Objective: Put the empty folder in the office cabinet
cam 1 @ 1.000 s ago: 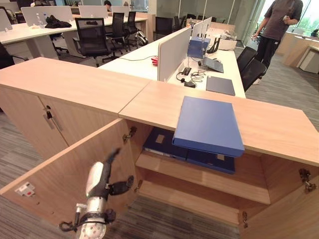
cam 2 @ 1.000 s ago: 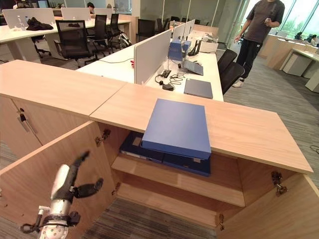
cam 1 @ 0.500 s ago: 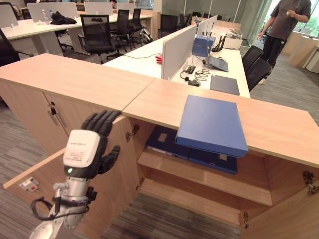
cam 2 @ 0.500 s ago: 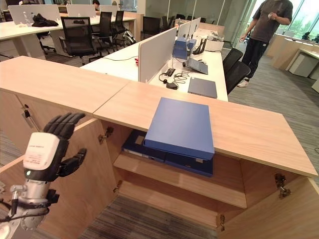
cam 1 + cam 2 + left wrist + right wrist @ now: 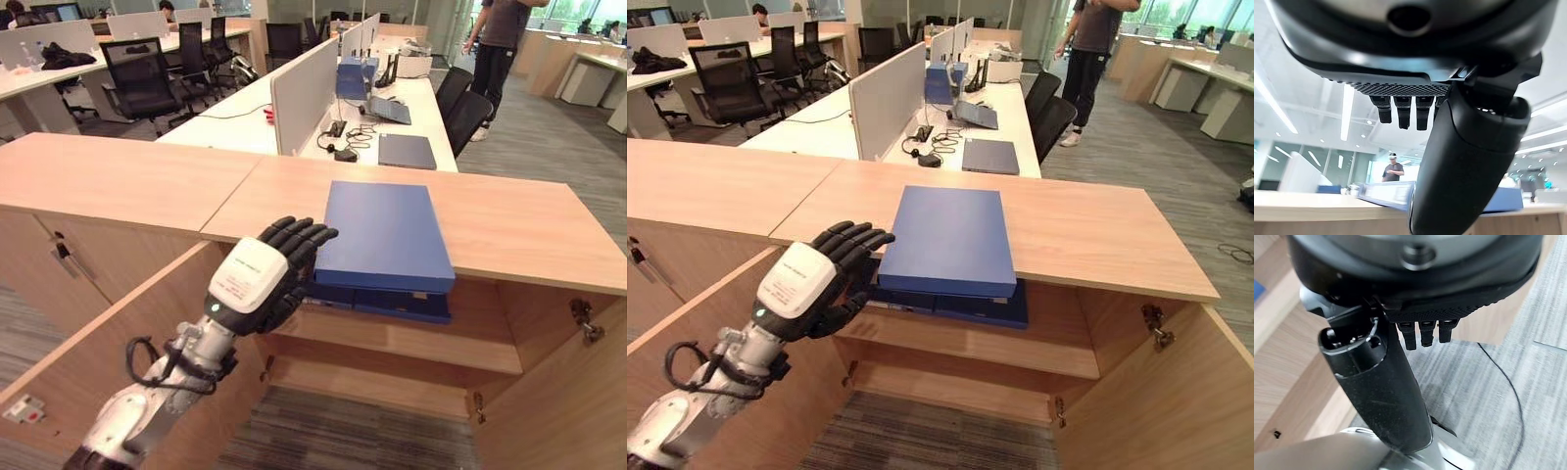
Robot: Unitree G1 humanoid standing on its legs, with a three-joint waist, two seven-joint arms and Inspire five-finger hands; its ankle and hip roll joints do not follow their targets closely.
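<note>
The left hand (image 5: pixel 257 277), fingers loosely spread (holding nothing), hovers just beside the flat blue folder (image 5: pixel 384 235) overhanging the wooden cabinet top's (image 5: pixel 529 230) front edge.

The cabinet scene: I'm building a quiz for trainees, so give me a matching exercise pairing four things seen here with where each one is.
Things:
1. blue folder
2. left hand
3. dark folders
4. person

Places:
A. on the upper shelf inside the open cabinet
B. standing in the aisle beyond the desks
C. flat on the cabinet top, overhanging its front edge
D. raised by the folder's left front corner, fingers relaxed

Pairs: 1-C, 2-D, 3-A, 4-B
</note>
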